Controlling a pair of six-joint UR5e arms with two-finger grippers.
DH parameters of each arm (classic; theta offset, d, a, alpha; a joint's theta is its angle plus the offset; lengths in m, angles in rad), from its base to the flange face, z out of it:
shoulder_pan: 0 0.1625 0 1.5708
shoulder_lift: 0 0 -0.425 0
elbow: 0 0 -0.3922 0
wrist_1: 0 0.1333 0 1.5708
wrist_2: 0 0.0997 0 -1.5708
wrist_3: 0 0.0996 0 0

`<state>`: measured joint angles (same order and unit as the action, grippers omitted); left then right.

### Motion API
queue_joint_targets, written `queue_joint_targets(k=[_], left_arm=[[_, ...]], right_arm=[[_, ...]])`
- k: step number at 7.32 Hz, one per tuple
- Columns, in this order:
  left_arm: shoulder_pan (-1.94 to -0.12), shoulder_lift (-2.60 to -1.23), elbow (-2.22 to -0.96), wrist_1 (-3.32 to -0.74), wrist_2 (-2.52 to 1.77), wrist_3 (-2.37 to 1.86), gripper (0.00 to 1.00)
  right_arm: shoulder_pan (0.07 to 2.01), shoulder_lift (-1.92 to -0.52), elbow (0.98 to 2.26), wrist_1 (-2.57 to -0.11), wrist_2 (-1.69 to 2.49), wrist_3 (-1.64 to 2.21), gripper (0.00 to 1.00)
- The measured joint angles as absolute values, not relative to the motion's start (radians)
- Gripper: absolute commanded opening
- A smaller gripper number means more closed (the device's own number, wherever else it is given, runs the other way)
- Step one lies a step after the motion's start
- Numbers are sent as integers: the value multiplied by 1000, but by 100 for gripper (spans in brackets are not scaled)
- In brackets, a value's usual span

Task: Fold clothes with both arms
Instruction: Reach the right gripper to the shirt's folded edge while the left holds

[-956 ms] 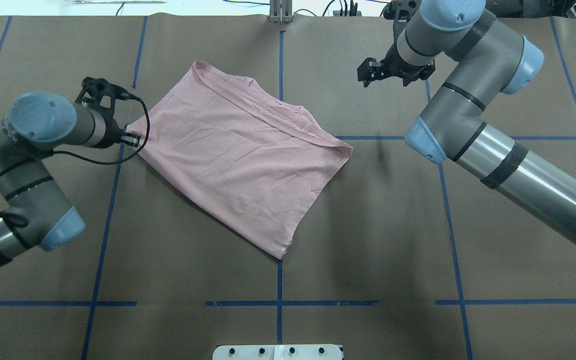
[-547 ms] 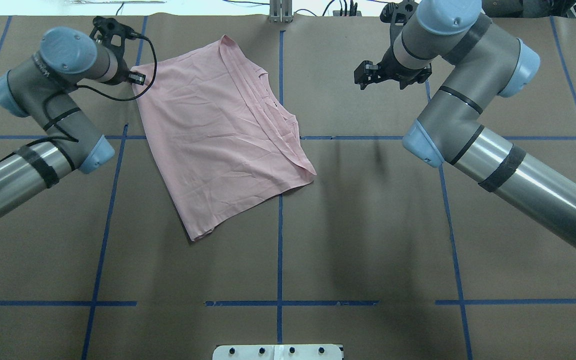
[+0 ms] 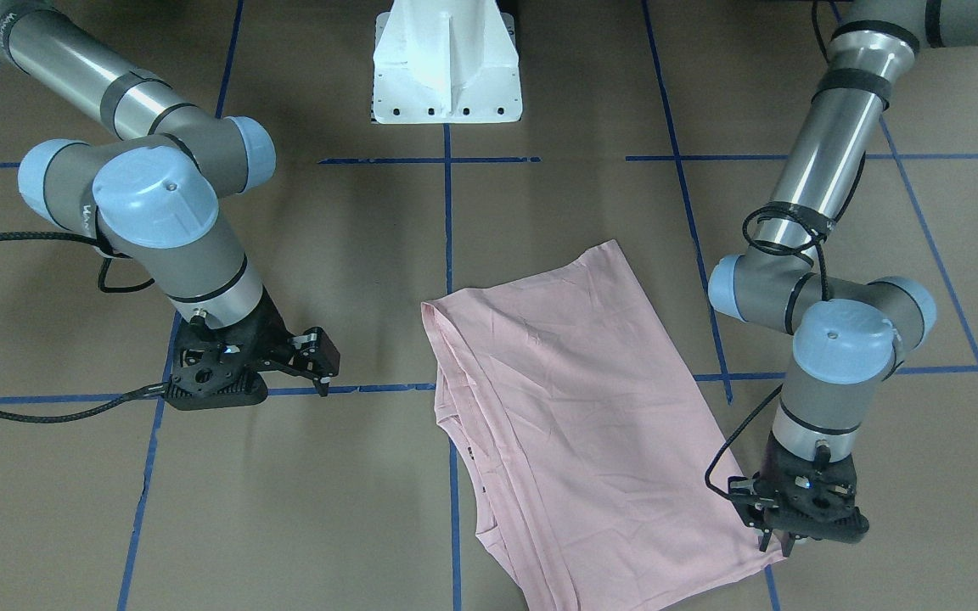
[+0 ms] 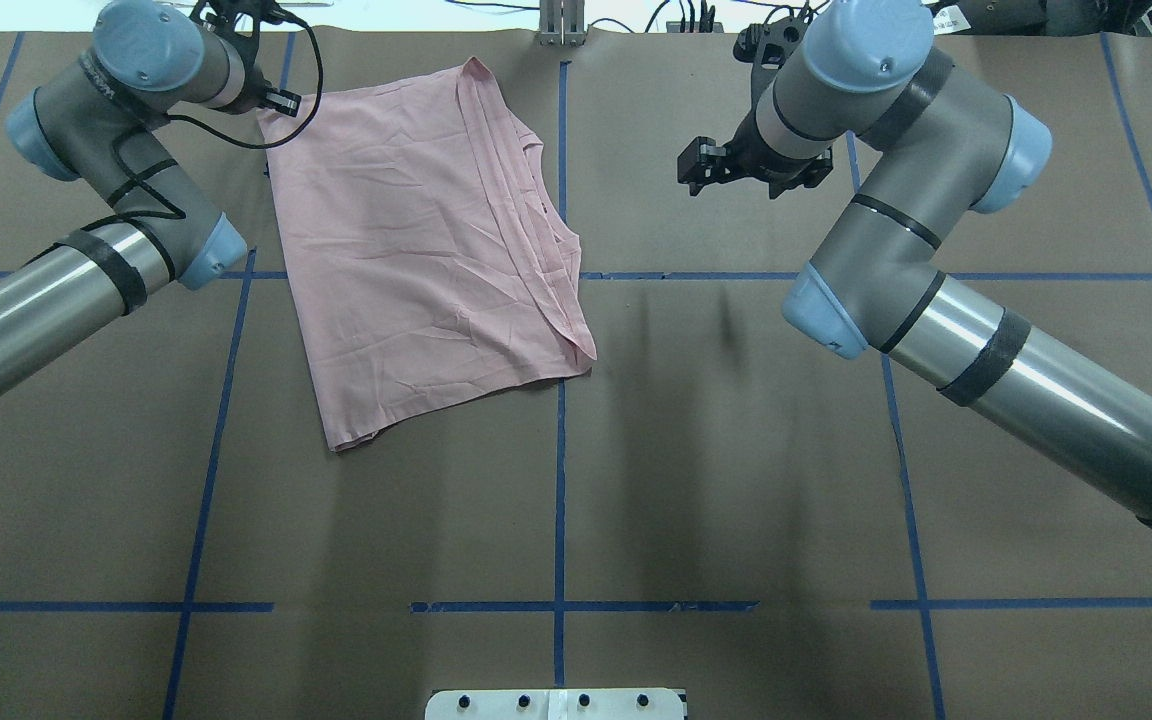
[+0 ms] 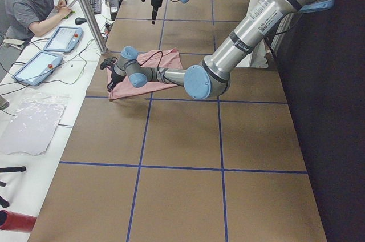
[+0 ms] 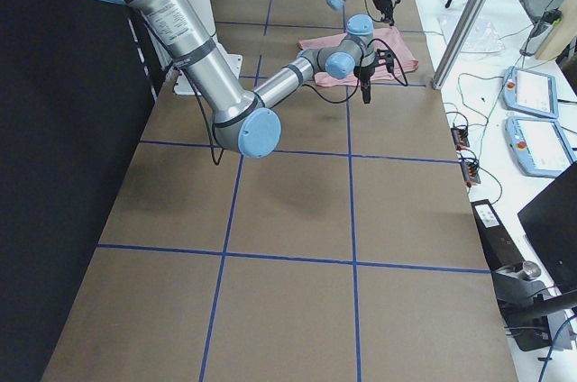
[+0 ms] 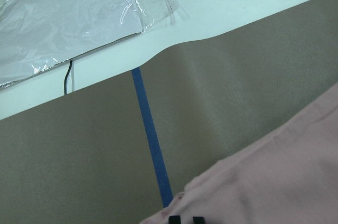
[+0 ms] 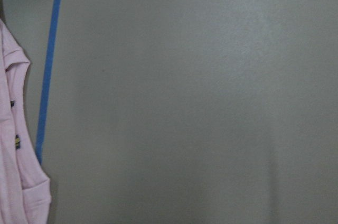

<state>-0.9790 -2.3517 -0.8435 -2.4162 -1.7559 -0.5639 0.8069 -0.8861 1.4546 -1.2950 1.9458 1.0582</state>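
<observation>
The pale pink T-shirt (image 4: 416,230) lies folded and flat on the brown table, far left of centre, with its layered edges toward the middle blue line. My left gripper (image 4: 278,103) is just opening at the shirt's far-left corner, close to the table's far edge. In the front view, the left gripper (image 3: 782,543) is tilted at that corner of the shirt (image 3: 574,424). In the left wrist view, the fingertips (image 7: 182,220) are slightly apart over pink cloth (image 7: 274,182). My right gripper (image 4: 693,170) hangs open and empty over bare table to the right of the shirt; the right gripper (image 3: 325,365) holds nothing.
Blue tape lines (image 4: 559,450) grid the table. The white pedestal base (image 3: 446,59) stands at the near edge. A clear plastic sheet (image 7: 68,18) lies past the far edge. A person (image 5: 34,2) sits at a side desk with tablets.
My left gripper has pulled the shirt's corner toward the far edge, and the shirt has swung round and slid to the left. My right gripper drifted a little left.
</observation>
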Motion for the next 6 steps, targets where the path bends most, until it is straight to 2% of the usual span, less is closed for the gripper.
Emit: queue_joint_targets(k=[4, 5, 6], left_arm=[[-1020, -2214, -1153, -2302, -1922, -599, 100], [-1010, -2176, -1226, -2281, -1925, -640, 100], [-998, -2152, -1266, -2273, -1925, -677, 100]], right_arm=[[636, -798, 1447, -1298, 1823, 1399, 87], [598, -784, 1443, -1299, 1792, 1477, 79], [567, -771, 1433, -1303, 1773, 1543, 79]])
